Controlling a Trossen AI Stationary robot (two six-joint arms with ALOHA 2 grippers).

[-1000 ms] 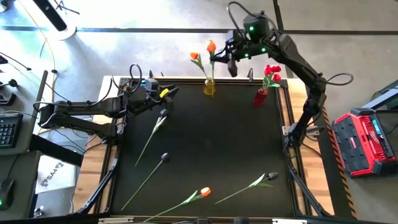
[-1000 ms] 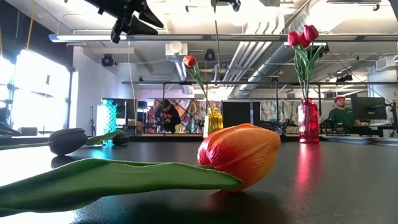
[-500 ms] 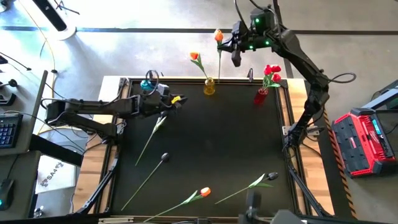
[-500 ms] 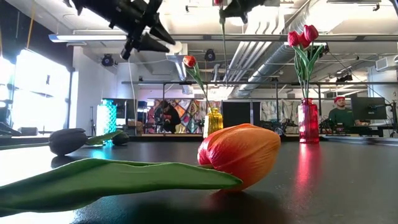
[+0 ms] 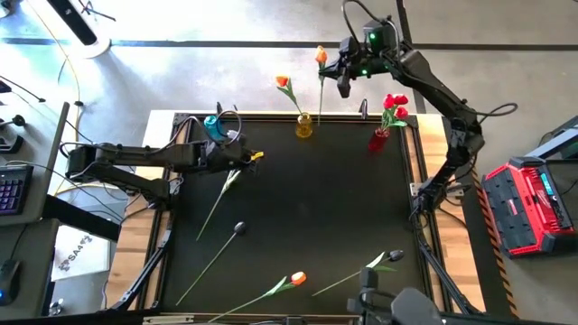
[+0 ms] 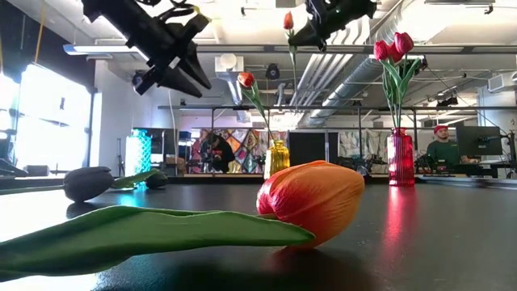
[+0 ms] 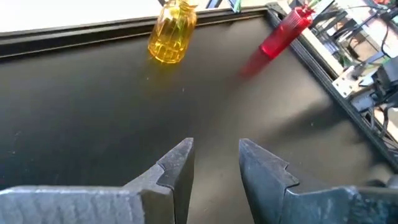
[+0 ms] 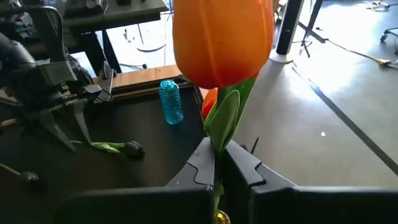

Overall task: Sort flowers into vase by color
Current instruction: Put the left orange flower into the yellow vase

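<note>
Stem upright in the closed right hand [image 5: 340, 74], orange tulip [image 5: 321, 55] hangs just above-right of yellow vase [image 5: 304, 125]; left hand [image 7: 214, 163] open.

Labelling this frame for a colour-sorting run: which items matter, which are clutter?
Job:
orange tulip in right gripper
yellow glass vase
red glass vase
blue glass vase
loose tulips on black mat

Clutter:
red toolbox
keyboard
</note>
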